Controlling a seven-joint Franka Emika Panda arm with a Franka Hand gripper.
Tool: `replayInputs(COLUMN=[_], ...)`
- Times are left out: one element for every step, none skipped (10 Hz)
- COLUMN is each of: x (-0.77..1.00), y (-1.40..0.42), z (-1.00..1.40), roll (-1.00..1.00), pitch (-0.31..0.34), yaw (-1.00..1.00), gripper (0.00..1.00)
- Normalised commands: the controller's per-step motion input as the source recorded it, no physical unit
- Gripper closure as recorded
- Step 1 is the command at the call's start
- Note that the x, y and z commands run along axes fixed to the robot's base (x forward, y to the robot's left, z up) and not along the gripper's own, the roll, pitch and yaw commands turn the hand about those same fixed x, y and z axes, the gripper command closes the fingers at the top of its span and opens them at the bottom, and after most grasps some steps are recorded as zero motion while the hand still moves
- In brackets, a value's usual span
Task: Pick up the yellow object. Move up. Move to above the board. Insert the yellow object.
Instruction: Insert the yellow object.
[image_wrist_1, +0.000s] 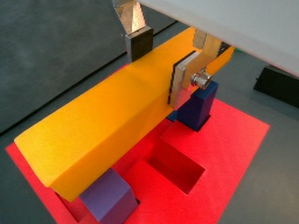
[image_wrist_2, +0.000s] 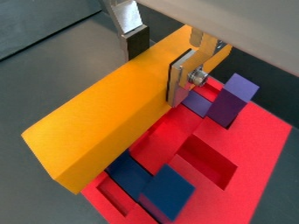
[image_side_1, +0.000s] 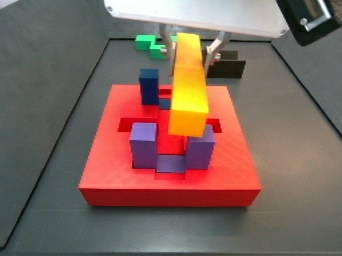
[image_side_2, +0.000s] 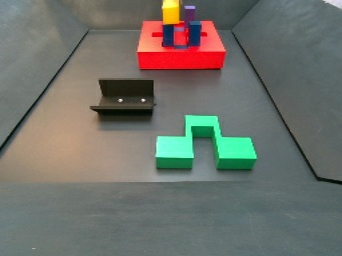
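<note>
Our jaws (image_wrist_1: 163, 59) clamp the yellow object (image_side_1: 187, 85), its long axis level above the board (image_side_1: 170, 175).

My hand (image_wrist_1: 163, 57) is above the board (image_side_1: 114, 178), clamped across the middle of the bar (image_side_1: 189, 88), which hangs over the posts (image_side_1: 144, 143) standing in the board's slots. On the tabletop (image_side_2: 80, 140), the fixture (image_side_2: 124, 98) sits between the board and the stepped block (image_side_2: 203, 145).
</note>
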Motion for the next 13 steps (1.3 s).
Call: replayInputs(x=[-0.25, -0.28, -0.31, -0.35, -0.29, -0.17, 0.0, 0.02, 0.16, 0.15, 0.0, 0.0, 0.0], y=[0.0, 0.0, 0.0, 0.0, 0.0, 0.0, -0.04, -0.07, -0.09, -0.08, -0.05, -0.09, -0.09], z=[0.0, 0.0, 0.0, 0.0, 0.0, 0.0, -0.05, -0.01, 0.0, 0.0, -0.02, 0.0, 0.0], roll=[-0.17, -0.12, -0.07, -0.06, -0.06, 0.0, 0.0, 0.0, 0.0, 0.0, 0.0, 0.0, 0.0], pitch=[-0.103, -0.099, -0.099, -0.094, -0.091, -0.084, -0.044, -0.02, 0.0, 0.0, 0.0, 0.0, 0.0], yaw=[0.07, 0.04, 0.01, 0.0, 0.0, 0.05, 0.13, 0.16, 0.17, 0.16, 0.1, 0.05, 0.02], gripper=[1.0, 1.0, 1.0, 1.0, 1.0, 1.0, 1.0, 1.0, 1.0, 1.0, 1.0, 1.0, 1.0])
